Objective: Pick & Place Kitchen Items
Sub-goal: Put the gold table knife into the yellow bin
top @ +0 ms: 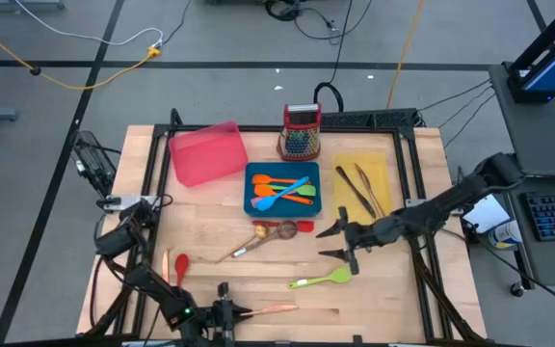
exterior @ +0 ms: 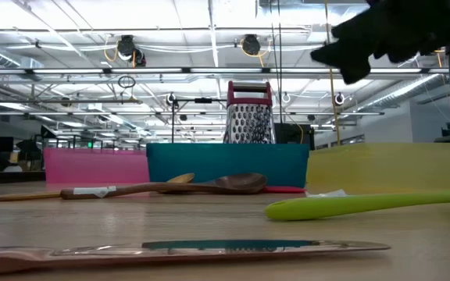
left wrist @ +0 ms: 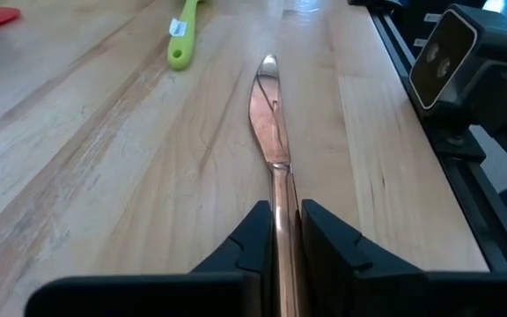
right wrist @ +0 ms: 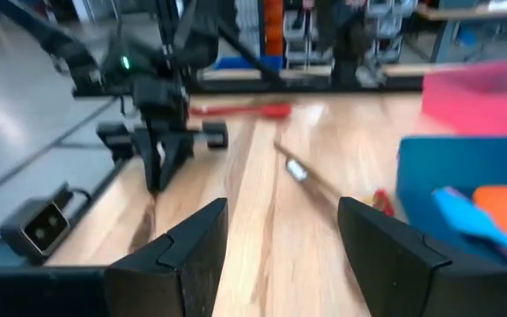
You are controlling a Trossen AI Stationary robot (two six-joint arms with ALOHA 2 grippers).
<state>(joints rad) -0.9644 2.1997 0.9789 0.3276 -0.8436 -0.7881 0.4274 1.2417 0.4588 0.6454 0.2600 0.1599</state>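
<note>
Two dark fingers of the left pincer [left wrist: 280, 231] press in on the handle of a copper-toned knife [left wrist: 271, 114] at the near edge of the desk [top: 393, 299], the jaws almost closed around the slim shaft while the blade lies flat on the wood. Seen from above, the left pincer [top: 227, 310] sits low at the front of the desk and the knife [top: 270, 309] runs straight out from it toward the robot's right, its long axis in line with the fingers, so any lift looks set to start from the handle end. Just beyond the blade tip lies a green spatula [top: 322, 280]. Farther out, the right pincer [top: 340, 241] hangs above the middle of the desk with its jaws spread wide and nothing in them, well apart from the knife and so the farther arm. A red spoon [top: 180, 267] rests near the left arm, and a wooden spoon [top: 258, 239] lies in front of the blue tray [top: 251, 189], which holds orange and blue utensils. A pink tray [top: 205, 151] and a yellow tray [top: 379, 164] flank it, with a grater [top: 300, 132] standing behind.
</note>
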